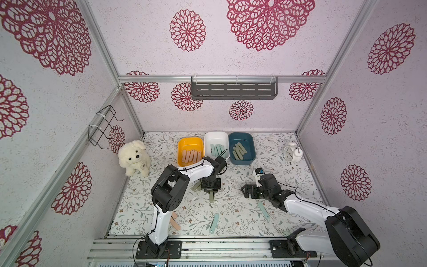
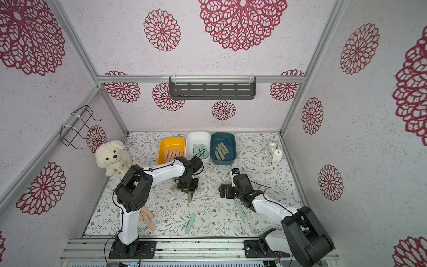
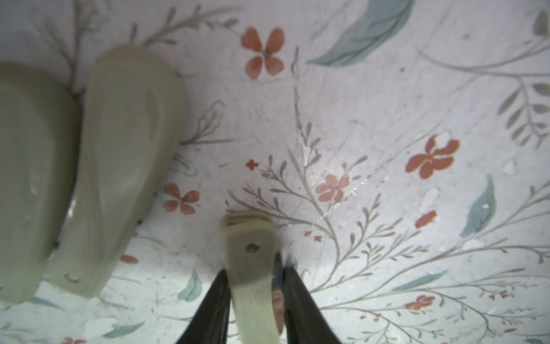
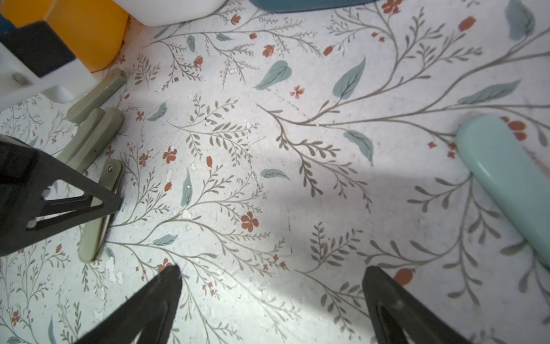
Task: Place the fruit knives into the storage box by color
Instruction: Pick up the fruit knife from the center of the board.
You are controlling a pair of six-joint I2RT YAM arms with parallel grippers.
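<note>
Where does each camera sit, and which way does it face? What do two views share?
Top view: high in front, facing down over the table; both arms show.
Top view: beside it, same direction, same arms and table.
Left wrist: on its arm, facing down; left gripper clamps a sage-green knife.
Right wrist: on its arm, facing the yellow box; open right gripper shows.
Shared: both wrist views show that knife.

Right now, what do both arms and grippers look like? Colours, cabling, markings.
The left arm and right arm match: white shell links, black joint housings, black base plates. Thin black cables run along the links and loop at the wrists. The left gripper and right gripper are black, with fingers tapering to points. No markings are legible.
</note>
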